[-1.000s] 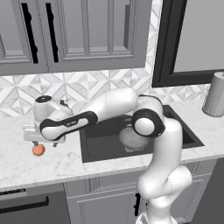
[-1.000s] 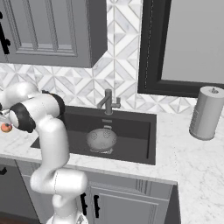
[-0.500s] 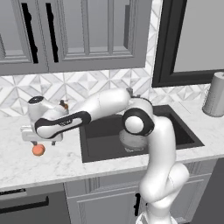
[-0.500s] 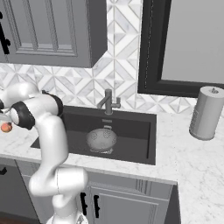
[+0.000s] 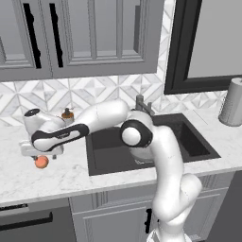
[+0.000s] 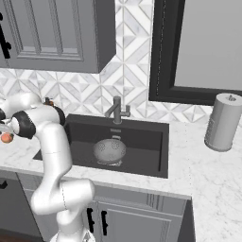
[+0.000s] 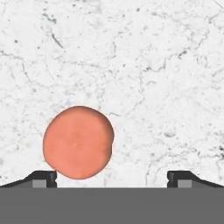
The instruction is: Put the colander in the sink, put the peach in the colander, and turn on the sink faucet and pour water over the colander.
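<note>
Gripper (image 7: 112, 177): jaws spread wide, nothing held, pointing down at the counter left of the sink.
Peach (image 7: 78, 142): on the white marble counter (image 7: 153, 65), just under the gripper, nearer one fingertip (image 7: 43, 177) than the other.
Soap bottle (image 5: 67, 114): behind the arm, by the backsplash.
Sink (image 6: 151, 137): dark basin, right of the peach.
Colander (image 6: 109, 150): upright on the sink floor.
Sink faucet (image 6: 116, 109): at the far rim.
Paper towel roll (image 6: 222, 122): far right, upright.

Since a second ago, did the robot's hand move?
Yes. In the left base view the gripper slid left along the counter, farther from the sink, and now hangs open over the peach.
</note>
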